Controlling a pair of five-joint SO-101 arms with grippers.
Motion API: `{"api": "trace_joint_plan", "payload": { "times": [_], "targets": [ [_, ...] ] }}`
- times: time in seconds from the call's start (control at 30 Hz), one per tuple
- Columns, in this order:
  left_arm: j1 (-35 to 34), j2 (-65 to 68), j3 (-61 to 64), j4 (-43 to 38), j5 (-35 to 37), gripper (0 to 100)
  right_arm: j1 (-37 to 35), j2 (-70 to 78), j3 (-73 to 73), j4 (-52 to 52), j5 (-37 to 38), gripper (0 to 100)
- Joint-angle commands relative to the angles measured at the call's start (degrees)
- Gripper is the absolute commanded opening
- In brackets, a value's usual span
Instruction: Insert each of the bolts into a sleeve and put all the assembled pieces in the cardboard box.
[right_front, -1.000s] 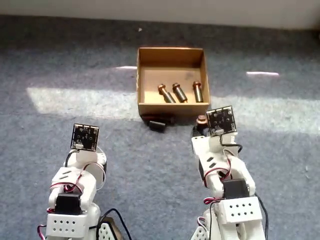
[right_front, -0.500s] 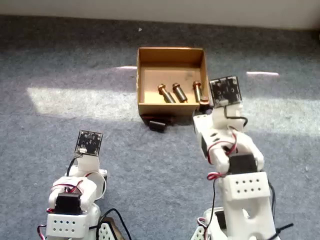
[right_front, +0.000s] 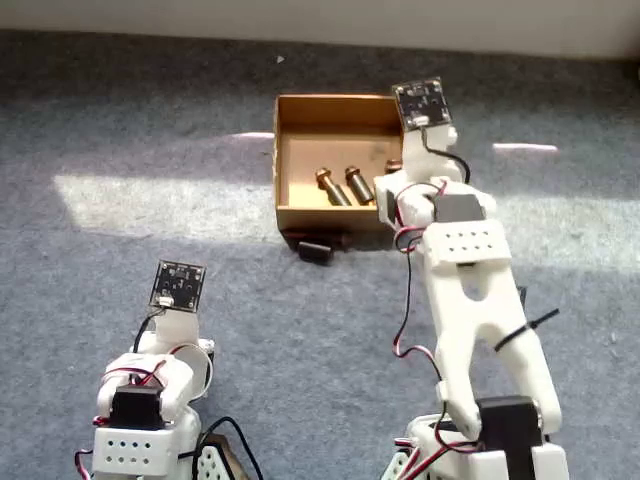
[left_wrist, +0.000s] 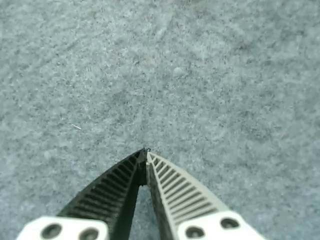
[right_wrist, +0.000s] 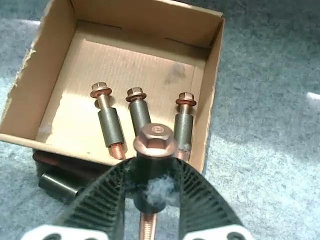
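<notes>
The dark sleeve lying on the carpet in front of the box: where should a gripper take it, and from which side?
Probably take the sleeve around its middle, from above, closing across its round sides. It lies flat on the carpet, and a bolt lies close beside it by the box wall, so a low approach from that side looks crowded.

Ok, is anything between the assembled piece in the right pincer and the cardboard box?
Nothing visible blocks it. The right pincer holds the assembled piece over the open cardboard box; three finished pieces lie on its floor.
</notes>
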Motion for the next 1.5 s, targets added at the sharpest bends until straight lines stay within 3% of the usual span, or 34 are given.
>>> {"api": "trace_joint_plan", "payload": {
  "times": [0.0,0.9,1.13,1.47],
  "targets": [
    [-0.7,-0.5,1.2,0.3,-0.6,1,0.9,3.1,-8.0,-2.1,-0.7,0.5],
    [-0.7,-0.5,1.2,0.3,-0.6,1,0.2,36.4,-38.5,-1.8,-0.6,0.7],
    [-0.7,-0.5,1.2,0.3,-0.6,1,0.2,36.6,-39.1,2.8,-0.7,16.2],
    [-0.7,-0.5,1.2,0.3,-0.6,1,0.3,35.6,-39.3,8.8,-0.7,16.3]
  ]
}}
